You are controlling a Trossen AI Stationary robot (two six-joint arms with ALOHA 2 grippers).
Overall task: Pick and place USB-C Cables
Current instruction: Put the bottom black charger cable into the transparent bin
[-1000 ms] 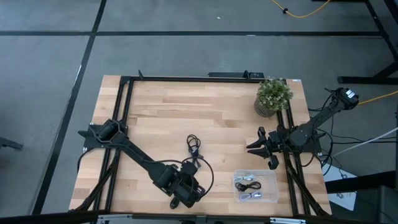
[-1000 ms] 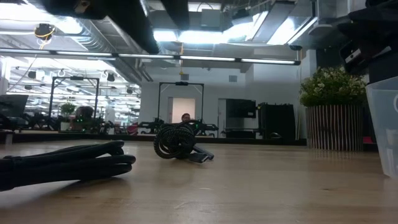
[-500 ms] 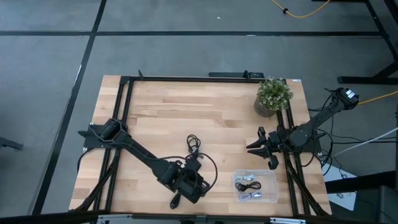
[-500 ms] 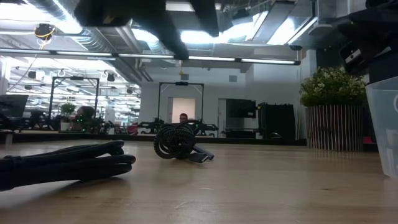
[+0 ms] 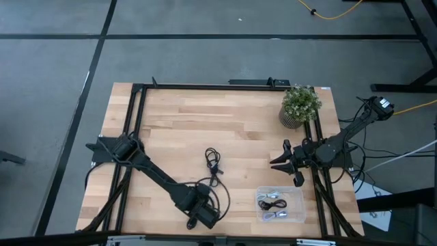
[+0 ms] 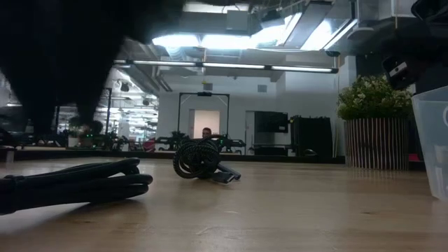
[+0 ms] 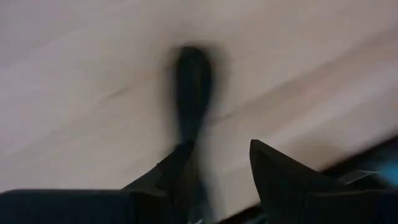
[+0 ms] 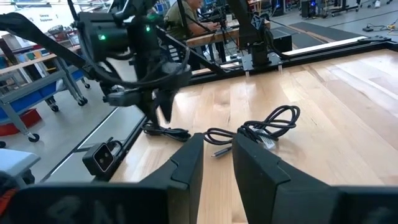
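Left gripper point(image 5: 193, 222) sits low at the table's point(image 5: 177, 123) near edge, left of the clear container point(image 5: 295, 211); in the left wrist view your fingers point(image 7: 280, 177) stand slightly apart with a dark blurred shape between and ahead of them, so you cannot tell from these views whether anything is clamped; a black cable point(image 5: 220, 190) arcs just beside that arm's wrist. Loose black USB-C cable point(image 5: 213, 159) lies mid-table, apart from both grippers, between the left arm and the right gripper point(image 5: 273, 162); the right wrist view shows it ahead of that gripper's narrowly parted fingers point(image 8: 252, 163), not touching them. Your container holds further cables point(image 5: 273, 204), black and pale. Right arm hovers near the potted plant point(image 5: 299, 104).
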